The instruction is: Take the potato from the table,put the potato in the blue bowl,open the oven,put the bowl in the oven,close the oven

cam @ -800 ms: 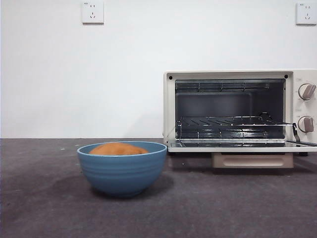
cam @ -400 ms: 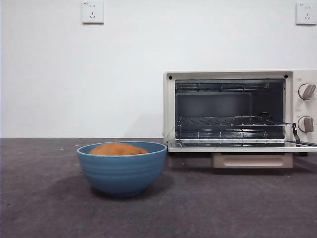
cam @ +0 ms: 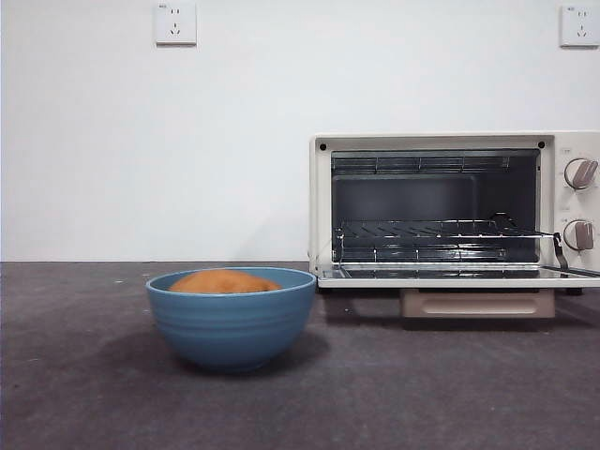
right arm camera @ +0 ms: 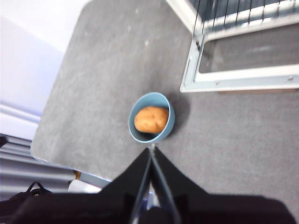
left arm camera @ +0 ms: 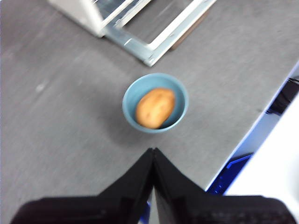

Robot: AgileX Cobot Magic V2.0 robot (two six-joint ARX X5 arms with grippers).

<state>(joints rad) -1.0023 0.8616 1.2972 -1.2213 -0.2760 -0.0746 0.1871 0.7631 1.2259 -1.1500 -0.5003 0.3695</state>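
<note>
The orange-brown potato (cam: 223,281) lies inside the blue bowl (cam: 231,319), which stands on the dark grey table (cam: 84,375) left of the oven (cam: 455,211). The oven's door (cam: 459,276) is folded down flat, showing the wire rack inside. In the left wrist view the bowl (left arm camera: 131,100) with the potato (left arm camera: 155,108) sits well below my left gripper (left arm camera: 153,151), whose jaws are shut and hold nothing. Seen from the right wrist, the bowl (right arm camera: 166,126) and potato (right arm camera: 151,119) lie under my right gripper (right arm camera: 151,149), also shut and high above the table. Neither gripper shows in the front view.
Two wall sockets (cam: 175,22) sit high on the white wall behind. The table's edge (left arm camera: 243,140) runs close to the bowl in the left wrist view, with blue framing beyond it. The open oven door (right arm camera: 233,79) juts toward the bowl.
</note>
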